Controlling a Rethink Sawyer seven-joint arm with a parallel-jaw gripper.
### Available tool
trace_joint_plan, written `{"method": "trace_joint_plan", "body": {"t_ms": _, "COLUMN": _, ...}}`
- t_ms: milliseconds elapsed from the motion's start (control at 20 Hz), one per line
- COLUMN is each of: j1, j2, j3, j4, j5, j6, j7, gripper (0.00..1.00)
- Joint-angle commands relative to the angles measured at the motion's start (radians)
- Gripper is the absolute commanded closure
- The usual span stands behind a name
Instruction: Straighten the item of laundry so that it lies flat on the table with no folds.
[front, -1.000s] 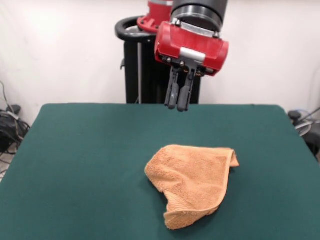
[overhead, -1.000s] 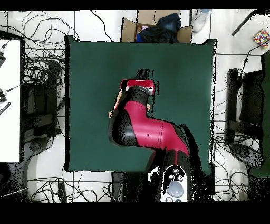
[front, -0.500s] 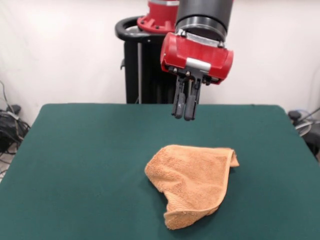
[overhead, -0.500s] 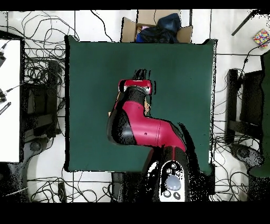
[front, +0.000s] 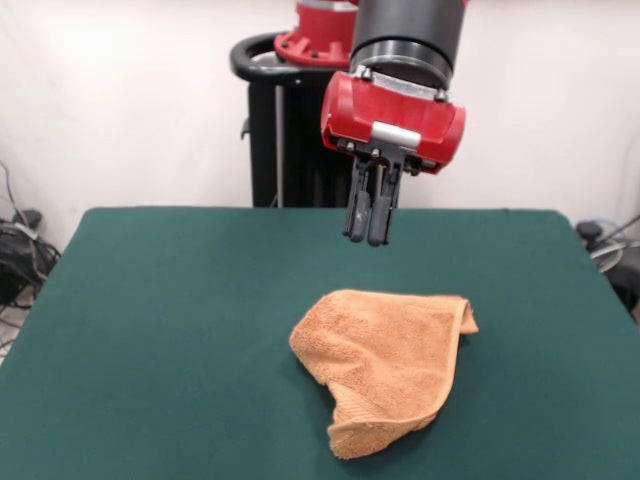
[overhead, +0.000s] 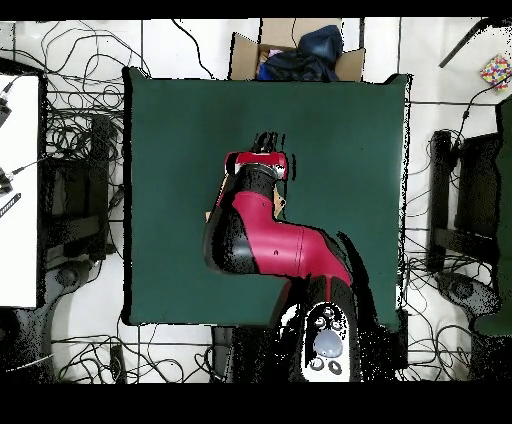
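A light-orange terry-cloth towel (front: 385, 365) lies crumpled on the dark green tabletop (front: 170, 330), right of centre and toward the near edge. Its top layer is folded over, with a hemmed corner sticking out at the upper right and a rolled, thicker fold at the bottom near the front edge. The gripper (front: 367, 225) hangs in the air above the tabletop, over the towel and well clear of it, touching nothing. Its two dark fingers (front: 356, 212) point down and sit pressed close together with nothing between them, beneath a red housing on a black cylindrical wrist. Cables lie on the floor at the left edge.
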Motion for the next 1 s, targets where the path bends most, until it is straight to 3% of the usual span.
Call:
{"method": "trace_joint_plan", "body": {"t_ms": 50, "j1": 0.011, "j2": 0.019, "j3": 0.056, "j4": 0.040, "j5": 0.025, "j6": 0.028, "j7": 0.211, "gripper": 1.00}}
{"method": "trace_joint_plan", "body": {"t_ms": 1000, "j1": 0.017, "j2": 0.013, "j3": 0.046, "j4": 0.044, "j5": 0.014, "j6": 0.023, "j7": 0.201, "gripper": 1.00}}
